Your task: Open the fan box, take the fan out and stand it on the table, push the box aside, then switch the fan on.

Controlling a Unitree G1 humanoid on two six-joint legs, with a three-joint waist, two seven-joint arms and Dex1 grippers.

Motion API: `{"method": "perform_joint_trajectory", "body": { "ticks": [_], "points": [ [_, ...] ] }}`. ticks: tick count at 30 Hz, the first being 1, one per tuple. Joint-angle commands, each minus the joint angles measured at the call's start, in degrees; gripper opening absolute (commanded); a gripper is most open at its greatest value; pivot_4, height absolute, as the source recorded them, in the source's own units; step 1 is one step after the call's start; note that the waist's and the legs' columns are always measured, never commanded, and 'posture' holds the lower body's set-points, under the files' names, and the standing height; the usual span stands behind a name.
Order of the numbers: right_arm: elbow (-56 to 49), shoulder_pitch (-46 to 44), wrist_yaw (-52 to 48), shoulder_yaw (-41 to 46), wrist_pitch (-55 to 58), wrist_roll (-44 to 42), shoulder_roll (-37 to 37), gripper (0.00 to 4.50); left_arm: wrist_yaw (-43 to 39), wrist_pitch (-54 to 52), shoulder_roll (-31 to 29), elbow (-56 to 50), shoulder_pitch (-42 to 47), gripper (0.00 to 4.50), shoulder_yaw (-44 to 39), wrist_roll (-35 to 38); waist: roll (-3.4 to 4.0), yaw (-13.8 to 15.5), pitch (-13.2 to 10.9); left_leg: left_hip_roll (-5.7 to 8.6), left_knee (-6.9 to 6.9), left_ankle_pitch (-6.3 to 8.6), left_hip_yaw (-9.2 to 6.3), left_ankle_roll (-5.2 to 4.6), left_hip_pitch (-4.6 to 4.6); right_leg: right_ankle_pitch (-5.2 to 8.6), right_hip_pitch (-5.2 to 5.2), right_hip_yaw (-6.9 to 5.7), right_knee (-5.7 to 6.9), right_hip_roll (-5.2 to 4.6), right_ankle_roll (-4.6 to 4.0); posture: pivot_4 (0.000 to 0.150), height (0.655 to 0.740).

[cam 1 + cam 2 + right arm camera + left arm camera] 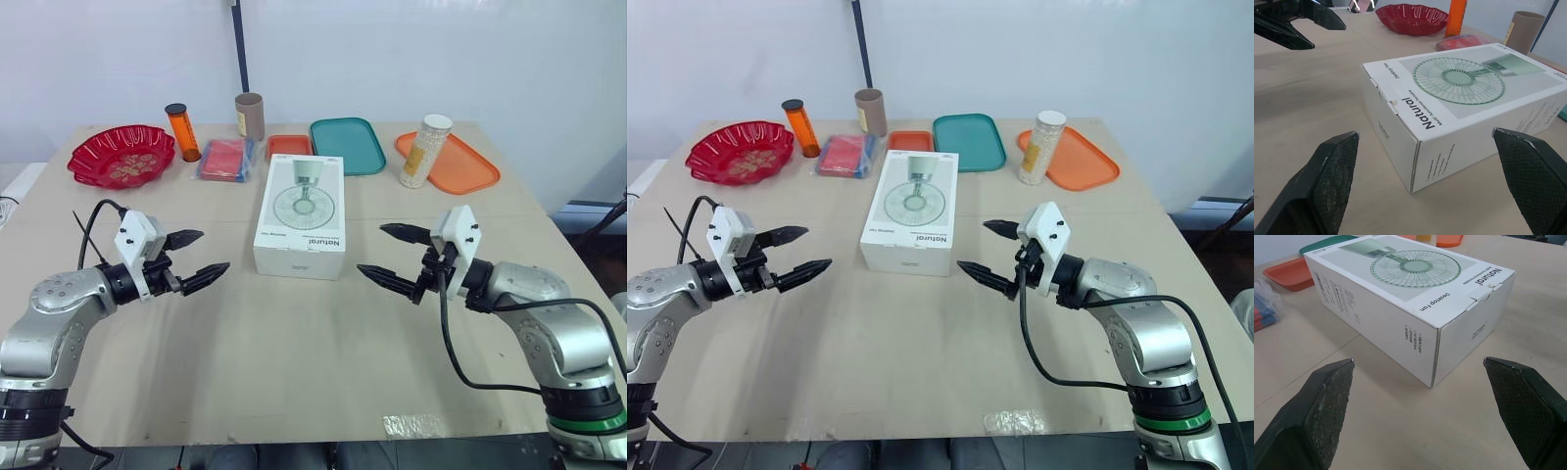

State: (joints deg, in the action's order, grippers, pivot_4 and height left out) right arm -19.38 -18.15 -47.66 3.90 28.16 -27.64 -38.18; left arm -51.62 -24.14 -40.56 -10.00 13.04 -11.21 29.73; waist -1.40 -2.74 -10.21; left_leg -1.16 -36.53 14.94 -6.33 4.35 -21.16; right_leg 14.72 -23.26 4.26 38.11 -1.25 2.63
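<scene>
Step in hand: opening the fan box (pixel 300 217), not yet started; box lies flat on the tabletop (pixel 294 362), printed face up, all flaps closed, roughly mid-table and between the two arms, a bit beyond them; left jaws spread wide, empty, hovering near the box's left near corner, not touching; right jaws also wide, empty, near the right near corner, apart from it; tuck-in end flap (pixel 1476 293) faces the robot, tab seated in its slot; red bowl (pixel 121 155), trays and jars sit at the far edge, well apart from the box; next move, my read: one side should steady the box while a fingertip of the other catches the tab and pulls the flap open; risk is the light box sliding rather than opening.
</scene>
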Motion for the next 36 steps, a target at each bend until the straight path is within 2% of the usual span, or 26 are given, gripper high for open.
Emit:
{"method": "perform_joint_trajectory", "body": {
  "ticks": [1,28,29,36],
  "points": [
    [-0.7,-0.6,-0.1,0.4,-0.7,0.1,-0.3,4.47,0.4,0.0,-0.2,-1.5,0.0,4.50,-0.6,0.2,0.00,0.0,0.0,0.00,0.00,0.00,0.00,0.00,0.00,0.00,0.00,0.00,0.00,0.00,0.00,0.150,0.7400],
    [1.2,-3.4,-0.2,-0.9,-0.7,0.7,0.3,4.47,1.6,-0.6,0.9,-1.7,2.2,4.50,-0.9,1.3,0.00,0.0,0.0,0.00,0.00,0.00,0.00,0.00,0.00,0.00,0.00,0.00,0.00,0.00,0.00,0.150,0.7400],
    [1.4,-3.8,-0.2,-1.1,-0.8,1.0,0.4,4.50,1.3,-0.6,1.1,-1.5,2.7,3.99,-0.9,1.7,0.00,0.0,0.0,0.00,0.00,0.00,0.00,0.00,0.00,0.00,0.00,0.00,0.00,0.00,0.00,0.150,0.7400],
    [3.6,-8.9,3.7,-2.7,-0.8,5.2,1.5,4.50,0.8,2.1,4.1,4.5,10.7,1.76,2.4,-0.7,0.00,0.0,0.0,0.01,-0.01,-0.01,0.00,0.01,0.00,-0.02,0.00,0.00,0.01,0.00,-0.01,0.150,0.7400]
  ]
}}
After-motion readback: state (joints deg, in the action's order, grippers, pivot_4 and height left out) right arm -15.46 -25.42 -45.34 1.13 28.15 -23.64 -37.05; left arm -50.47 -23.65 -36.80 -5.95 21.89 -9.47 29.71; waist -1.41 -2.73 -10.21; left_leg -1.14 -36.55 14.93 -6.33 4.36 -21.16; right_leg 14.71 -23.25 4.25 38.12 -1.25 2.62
